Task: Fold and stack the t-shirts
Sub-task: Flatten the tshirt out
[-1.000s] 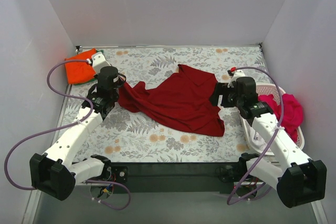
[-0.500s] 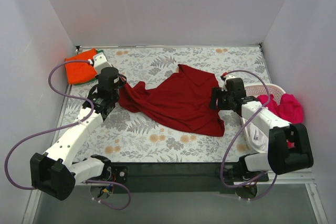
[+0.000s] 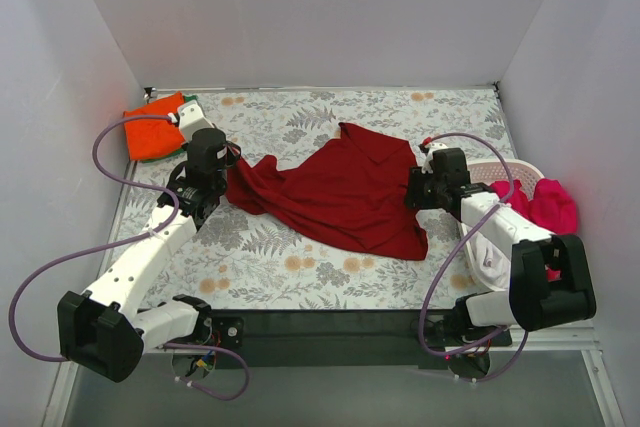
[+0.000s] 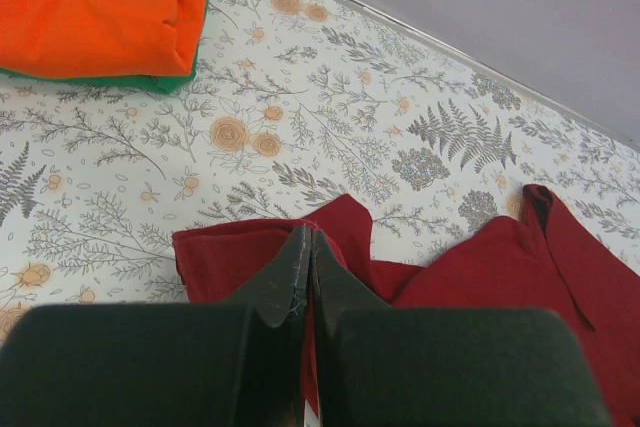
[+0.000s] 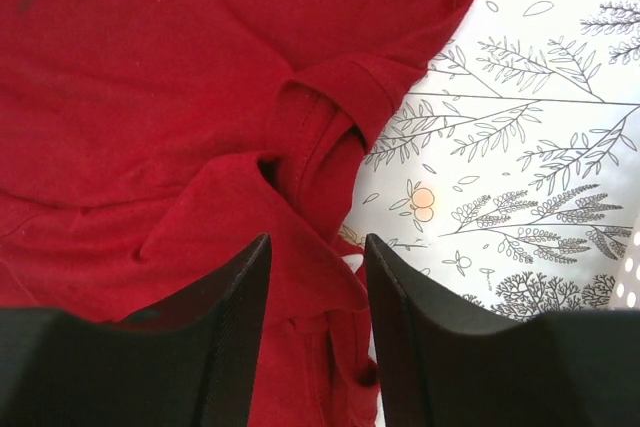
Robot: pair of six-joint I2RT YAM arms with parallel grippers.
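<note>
A large dark crimson t-shirt [image 3: 345,192] lies spread and rumpled in the middle of the table. My left gripper [image 3: 222,169] is shut on its left edge; the wrist view shows the crimson cloth [image 4: 245,252] pinched between the closed jaws [image 4: 308,247]. My right gripper [image 3: 412,187] is open over the shirt's right edge, its jaws either side of a bunched fold [image 5: 300,197]. A folded orange t-shirt [image 3: 155,125] lies on a green one [image 4: 190,67] at the back left. Magenta-pink [image 3: 548,202] and white t-shirts [image 3: 490,247] sit in a basket.
A pale pink basket [image 3: 500,169] stands at the right edge of the table. White walls enclose the table on three sides. The floral tablecloth [image 3: 300,267] shows in front of the crimson shirt.
The right arm has swung inward and folded back, and its gripper has edged to the shirt's right edge. The left arm and the shirt have barely moved.
</note>
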